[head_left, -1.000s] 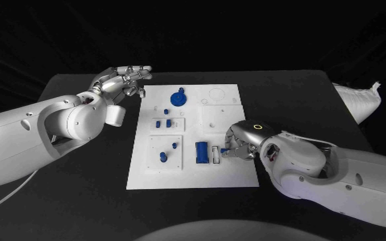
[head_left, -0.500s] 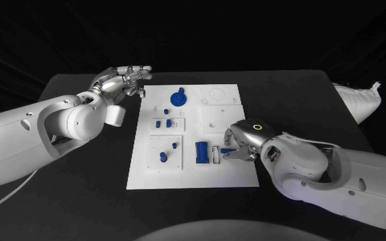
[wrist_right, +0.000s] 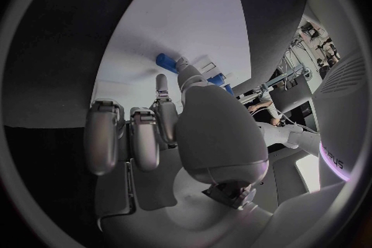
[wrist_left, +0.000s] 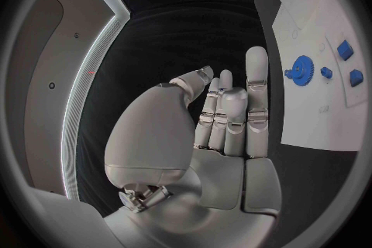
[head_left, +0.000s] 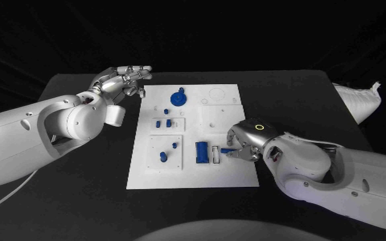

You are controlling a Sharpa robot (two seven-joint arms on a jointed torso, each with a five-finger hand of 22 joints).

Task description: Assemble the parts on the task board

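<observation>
White task board (head_left: 193, 174) sat in the middle of the black table (head_left: 305, 96), long side running away from the robot, with bare black tabletop all round its edges. Most of the blue parts sat on the half of the board nearer the left arm: a gear-shaped part (head_left: 178, 97) up near the far edge, a couple of small pegs (head_left: 163, 123) in a square recess below it, and two more small bits (head_left: 167, 154) in the next recess toward the near edge. A taller blue block (head_left: 201, 152) stood just beside a narrow slot (head_left: 216, 154) near the board's middle.

Right hand (head_left: 244, 143) was down on the board right next to that slot, thumb and a fingertip apart around a small blue part (wrist_right: 166, 62), the part's tip touching or almost touching the white surface; couldn't tell which. Its other fingers (wrist_right: 116, 136) were curled in, off the board.

Left hand (head_left: 120, 85) hung off the board's far corner on its own side, just beside the edge, holding nothing, fingers (wrist_left: 256, 93) straight and loosely together. Wide strip of free board lay along the near edge, and a big blank patch at the far corner past the right hand.
</observation>
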